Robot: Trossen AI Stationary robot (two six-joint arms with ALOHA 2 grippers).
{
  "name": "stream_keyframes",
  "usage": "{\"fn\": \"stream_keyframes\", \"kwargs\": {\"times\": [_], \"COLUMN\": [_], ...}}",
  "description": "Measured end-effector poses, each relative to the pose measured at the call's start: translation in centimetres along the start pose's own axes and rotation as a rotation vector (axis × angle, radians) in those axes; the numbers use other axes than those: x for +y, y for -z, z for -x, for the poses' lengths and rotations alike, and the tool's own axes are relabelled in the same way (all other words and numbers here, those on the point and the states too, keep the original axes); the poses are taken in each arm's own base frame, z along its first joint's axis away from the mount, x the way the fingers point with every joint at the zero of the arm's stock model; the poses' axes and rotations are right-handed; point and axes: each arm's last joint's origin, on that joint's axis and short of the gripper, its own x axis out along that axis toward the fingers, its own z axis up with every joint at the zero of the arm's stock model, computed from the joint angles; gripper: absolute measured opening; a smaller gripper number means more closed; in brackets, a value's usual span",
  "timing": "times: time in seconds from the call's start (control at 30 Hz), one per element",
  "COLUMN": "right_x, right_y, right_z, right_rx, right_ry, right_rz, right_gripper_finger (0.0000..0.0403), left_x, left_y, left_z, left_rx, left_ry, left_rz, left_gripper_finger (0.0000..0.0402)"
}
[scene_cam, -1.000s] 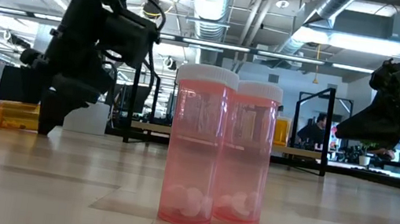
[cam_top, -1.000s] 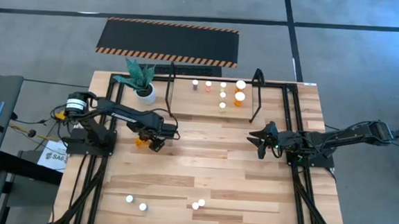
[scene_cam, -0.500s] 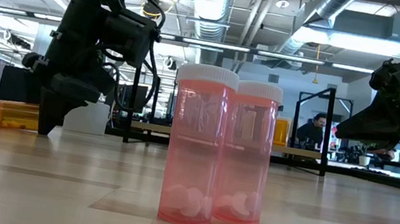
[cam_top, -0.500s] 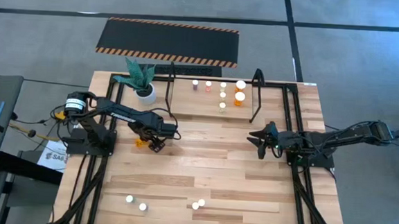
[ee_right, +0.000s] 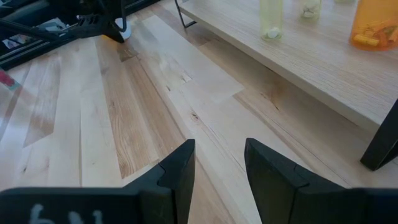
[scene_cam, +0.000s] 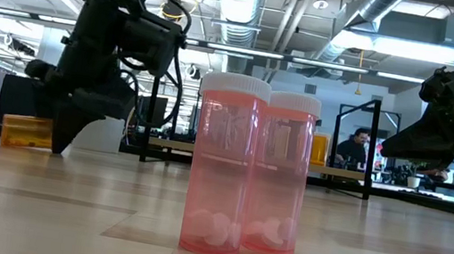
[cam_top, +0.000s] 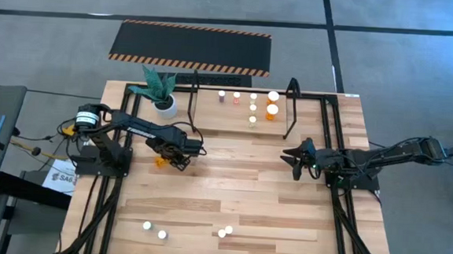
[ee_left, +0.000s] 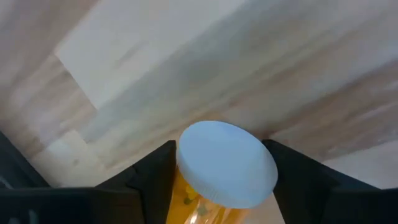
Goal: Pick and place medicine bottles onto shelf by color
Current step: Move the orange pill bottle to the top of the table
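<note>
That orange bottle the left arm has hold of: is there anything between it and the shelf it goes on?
Nothing visible blocks the way. The left gripper grips the orange bottle over bare wood in front of the shelf. The plant pot stands beside the shelf's left end, off the direct path. The right gripper waits farther right.

orange bottle (ee_left: 211, 186) — body cut off by edge | bottle (cam_top: 160, 161) under left pincer (cam_top: 179, 160) — mostly hidden

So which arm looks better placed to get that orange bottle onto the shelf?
The left. Its gripper is already closed around the orange bottle, as the left wrist view shows. The right gripper is open and empty, away from it, though both sit near the shelf.
</note>
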Motion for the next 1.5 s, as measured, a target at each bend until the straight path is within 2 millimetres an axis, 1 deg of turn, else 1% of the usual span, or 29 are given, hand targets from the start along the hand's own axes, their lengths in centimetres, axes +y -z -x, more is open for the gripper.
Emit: {"fn": "stream_keyframes", "kwargs": {"times": [0.1, 0.4, 0.57, 0.67, 0.8, 1.03, 1.1, 1.17, 1.5], "right_x": [0.0, 0.0, 0.0, 0.0, 0.0, 0.0, 0.0, 0.0, 0.0], "right_y": [0.0, 0.0, 0.0, 0.0, 0.0, 0.0, 0.0, 0.0, 0.0], "right_z": [0.0, 0.0, 0.0, 0.0, 0.0, 0.0, 0.0, 0.0, 0.0], "right_rx": [0.000, 0.000, 0.000, 0.000, 0.000, 0.000, 0.000, 0.000, 0.001], "right_ry": [0.000, 0.000, 0.000, 0.000, 0.000, 0.000, 0.000, 0.000, 0.000], "right_rz": [0.000, 0.000, 0.000, 0.000, 0.000, 0.000, 0.000, 0.000, 0.000], "right_gripper_finger": [0.0162, 0.0162, 0.0162, 0.0162, 0.0162, 0.0162, 0.0162, 0.0162, 0.0162], "left_x": [-0.3, -1.4, -2.7, -3.7, -5.2, -7.9, -8.4, -9.2, -11.4], "left_y": [-0.6, -2.0, -2.9, -3.2, -3.2, -2.3, -2.2, -2.4, -3.2], "left_z": [0.6, 2.8, 3.7, 4.3, 5.2, 7.4, 7.9, 7.9, 6.5], "left_rx": [-0.061, -0.194, -0.310, -0.410, -0.567, -0.918, -0.980, -1.032, -1.078], "left_ry": [0.011, 0.068, 0.168, 0.233, 0.287, 0.289, 0.292, 0.324, 0.430], "left_rz": [-0.006, 0.009, -0.020, -0.034, -0.068, -0.181, -0.217, -0.222, -0.222], "left_gripper_finger": [0.0206, 0.0204, 0.0204, 0.0204, 0.0204, 0.0204, 0.0204, 0.0204, 0.0204]}}
